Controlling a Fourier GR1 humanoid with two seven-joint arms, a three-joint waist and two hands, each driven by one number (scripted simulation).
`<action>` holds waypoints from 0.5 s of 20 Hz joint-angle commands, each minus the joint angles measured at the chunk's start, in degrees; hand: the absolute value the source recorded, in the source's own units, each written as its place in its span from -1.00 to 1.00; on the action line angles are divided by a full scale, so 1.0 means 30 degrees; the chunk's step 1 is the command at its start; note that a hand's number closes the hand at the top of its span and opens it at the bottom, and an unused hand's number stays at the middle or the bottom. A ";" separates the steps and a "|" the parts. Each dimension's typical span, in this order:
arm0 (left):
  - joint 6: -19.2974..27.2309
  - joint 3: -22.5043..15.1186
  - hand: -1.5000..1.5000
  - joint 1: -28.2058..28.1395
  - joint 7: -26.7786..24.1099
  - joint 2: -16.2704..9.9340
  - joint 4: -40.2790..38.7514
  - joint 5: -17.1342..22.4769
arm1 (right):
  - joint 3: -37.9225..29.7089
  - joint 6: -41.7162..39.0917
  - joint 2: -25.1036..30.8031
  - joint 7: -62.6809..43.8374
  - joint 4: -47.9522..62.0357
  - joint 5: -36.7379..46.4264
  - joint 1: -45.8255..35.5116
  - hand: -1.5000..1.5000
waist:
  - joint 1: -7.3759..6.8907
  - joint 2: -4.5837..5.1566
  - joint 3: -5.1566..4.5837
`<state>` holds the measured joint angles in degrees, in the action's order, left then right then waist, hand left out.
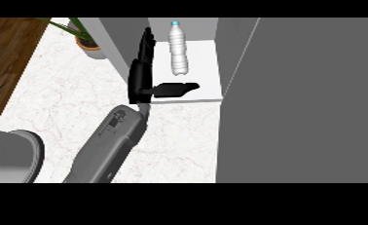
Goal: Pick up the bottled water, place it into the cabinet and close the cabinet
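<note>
Clear plastic water bottle with blue cap (178,48) stands inside the white cabinet (205,95), near its back. Left hand (144,68), fingers straight, holds nothing (bottle placed). Next: close the grey door (295,102).

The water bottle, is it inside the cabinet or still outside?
Inside. The water bottle stands on the cabinet shelf's white floor, cap up. The left robot hand is beside it, fingers straight, not holding it.

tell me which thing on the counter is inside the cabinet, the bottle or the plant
The bottled water, standing upright on the cabinet's white shelf. The potted plant stands outside, left of the cabinet wall.
</note>
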<state>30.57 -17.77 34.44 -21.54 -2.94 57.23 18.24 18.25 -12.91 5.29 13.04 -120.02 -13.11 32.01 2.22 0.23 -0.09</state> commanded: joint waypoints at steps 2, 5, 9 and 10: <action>-0.3175 0.2461 -1.00 0.1451 -0.1539 -0.1755 -0.0993 0.1171 | 0.0322 0.0218 -0.0180 0.0413 0.0199 0.0384 0.0278 -1.00 | -0.0419 -0.0015 0.0017; -0.3203 0.1828 -1.00 0.0088 -0.2216 -0.1024 -0.0065 0.0763 | -0.0027 0.0262 0.0482 -0.0412 -0.0952 0.0096 0.0605 -1.00 | -0.0596 -0.0084 0.0024; -0.3577 0.1145 -1.00 -0.1937 -0.0988 -0.1309 0.3054 0.1057 | -0.0098 0.0494 0.0157 0.0276 -0.0369 0.0128 0.0899 -1.00 | -0.0854 -0.0178 0.0032; -0.3689 0.1090 -1.00 -0.1924 -0.0204 -0.1398 0.3343 0.1124 | 0.0670 0.0466 0.0433 -0.0061 -0.1759 0.0299 0.2090 -1.00 | -0.0770 -0.0189 0.0028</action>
<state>20.04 -16.62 32.94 -23.51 -2.39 60.16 21.22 18.71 -11.72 5.71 13.37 -121.49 -12.49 34.49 0.97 0.35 -0.05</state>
